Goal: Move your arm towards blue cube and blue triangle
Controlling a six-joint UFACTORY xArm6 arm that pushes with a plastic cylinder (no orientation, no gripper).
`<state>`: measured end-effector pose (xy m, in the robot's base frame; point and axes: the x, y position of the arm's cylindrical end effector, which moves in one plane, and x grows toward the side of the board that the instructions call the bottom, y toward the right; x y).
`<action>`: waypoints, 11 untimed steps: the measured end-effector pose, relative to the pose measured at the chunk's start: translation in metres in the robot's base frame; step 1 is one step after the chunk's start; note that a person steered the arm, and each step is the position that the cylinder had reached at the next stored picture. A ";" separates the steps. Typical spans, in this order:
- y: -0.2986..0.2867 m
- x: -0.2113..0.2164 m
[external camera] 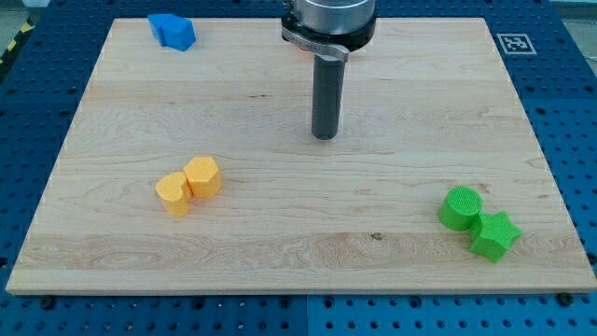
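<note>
A: Where is my tip (324, 136) right now?

B: Standing on bare wood in the upper middle of the bench (280, 252), touching no block. There is no claw on this arm, only the rod, so nothing to call apart or together.

A: And the blue pair?

B: At the view's top left corner. The blue cube (178, 34) and the blue triangle (160, 25) sit pressed together, well apart from the rod.

A: Anything in the way?

B: I judge not. The orange blocks, the heart (172, 193) and its partner (203, 175), lie lower left. The green cylinder (461, 207) and green star (493, 235) sit at the lower right. A slide up and to the view's left should clear all four.
</note>
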<state>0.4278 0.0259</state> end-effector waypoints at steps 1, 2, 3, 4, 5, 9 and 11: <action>-0.023 -0.011; -0.047 -0.046; -0.063 -0.086; -0.069 -0.127; -0.071 -0.165; -0.185 -0.236; -0.222 -0.235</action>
